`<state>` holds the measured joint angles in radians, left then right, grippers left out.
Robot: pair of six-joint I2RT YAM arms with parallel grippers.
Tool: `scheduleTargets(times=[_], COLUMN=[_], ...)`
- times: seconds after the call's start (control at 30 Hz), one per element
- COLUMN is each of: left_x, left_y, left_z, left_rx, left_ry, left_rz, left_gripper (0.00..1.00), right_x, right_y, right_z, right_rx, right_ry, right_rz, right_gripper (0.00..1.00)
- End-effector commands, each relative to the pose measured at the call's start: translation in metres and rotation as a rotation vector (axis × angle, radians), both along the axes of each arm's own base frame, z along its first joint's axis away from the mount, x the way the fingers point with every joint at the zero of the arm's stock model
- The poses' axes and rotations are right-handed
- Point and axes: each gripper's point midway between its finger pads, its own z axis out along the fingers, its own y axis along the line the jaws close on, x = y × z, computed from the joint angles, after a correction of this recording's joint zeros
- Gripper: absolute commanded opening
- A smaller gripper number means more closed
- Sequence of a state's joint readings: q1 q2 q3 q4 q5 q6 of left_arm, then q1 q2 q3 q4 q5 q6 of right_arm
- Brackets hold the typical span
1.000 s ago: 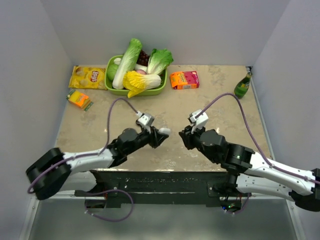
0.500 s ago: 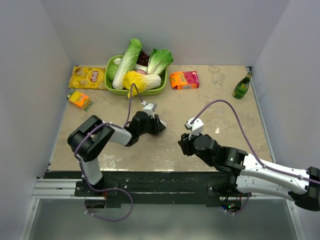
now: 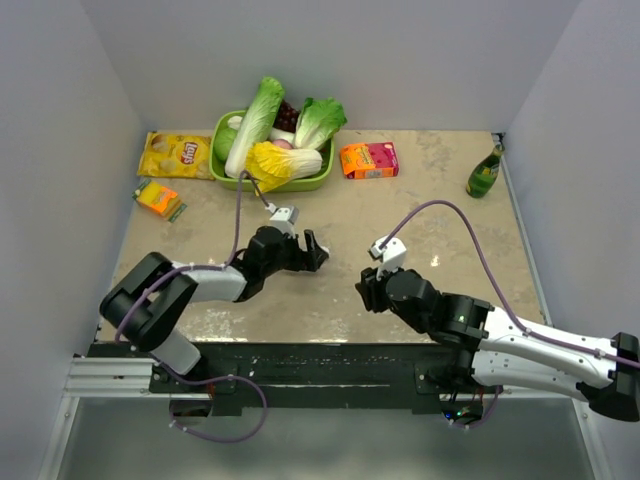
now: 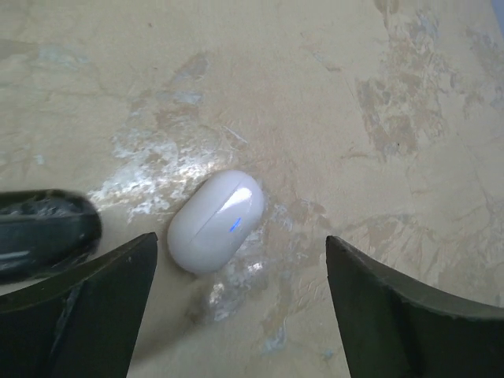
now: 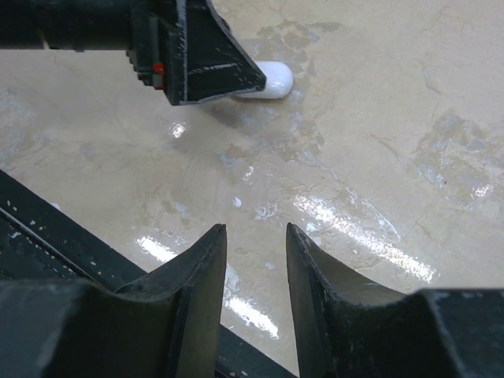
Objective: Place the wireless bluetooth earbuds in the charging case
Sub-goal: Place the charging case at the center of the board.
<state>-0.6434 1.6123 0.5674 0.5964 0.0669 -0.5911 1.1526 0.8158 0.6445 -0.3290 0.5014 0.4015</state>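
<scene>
Charging case [image 4: 214, 221] lies between the wide-spread left fingers [image 4: 94, 307], close beside one; right fingers [image 5: 189, 299] narrowly apart, empty.

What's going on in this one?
The left gripper hangs wide open just over the white case, which lies shut on the table with a small blue light showing. Nothing grips it. The right gripper is open and empty, well above the table near its front edge. No earbuds show in any view, so they may be inside the case.
</scene>
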Motion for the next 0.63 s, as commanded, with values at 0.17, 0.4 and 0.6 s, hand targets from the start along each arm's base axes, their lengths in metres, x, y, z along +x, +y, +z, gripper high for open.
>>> scheduleTargets(times=[0.17, 0.4, 0.6], left_x=[-0.001, -0.015, -0.035], left_y=[0.070, 0.111, 0.105], left_z=[0.069, 0.060, 0.064], left_rx=[-0.015, -0.063, -0.058], left_ry=[-0.028, 0.085, -0.036], left_rz=[0.381, 0.646, 0.460], left_gripper=[1.00, 1.00, 1.00], right_x=[0.010, 0.017, 0.014], right_y=[-0.004, 0.001, 0.011], right_z=[0.021, 0.027, 0.027], right_rx=[0.115, 0.133, 0.165], right_ry=[-0.059, -0.115, -0.077], right_rz=[-0.081, -0.079, -0.066], right_gripper=[0.45, 0.59, 0.98])
